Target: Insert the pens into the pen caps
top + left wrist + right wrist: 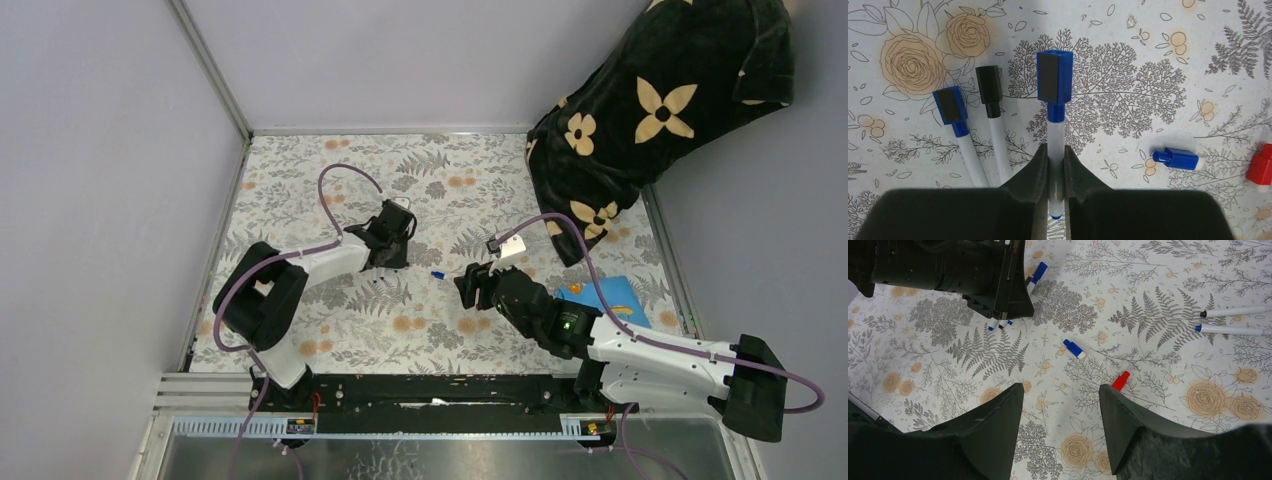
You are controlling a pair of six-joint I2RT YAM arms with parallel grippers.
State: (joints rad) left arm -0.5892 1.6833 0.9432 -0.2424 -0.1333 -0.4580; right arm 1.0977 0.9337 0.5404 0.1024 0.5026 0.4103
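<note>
**A:** Flagging risks. Left hand [1055, 152] is clamped on a white pen [1056, 132], gripped near its tail. The long barrel sticks out toward 12 with a blue cap [1054, 77] on the far end. Any side load could pivot it in the grip.

**B:** Right hand?

**A:** Right hand [1060, 390] hangs with fingers apart, nothing between them. Loose blue cap [1074, 348] sits at its 12, red cap [1121, 380] near the right finger at 1. Both are tiny and lie flat on the desk [1148, 270], so a closing finger could flick them away.

**B:** Other pens?

**A:** Black-tipped pen [1233, 312] and blue-tipped pen [1230, 330] lie bare, side by side at 2 in the right wrist view, well apart from the caps. Blue-capped pen [968, 150] and black-capped pen [998, 145] lie at 10 beside the held one.
</note>
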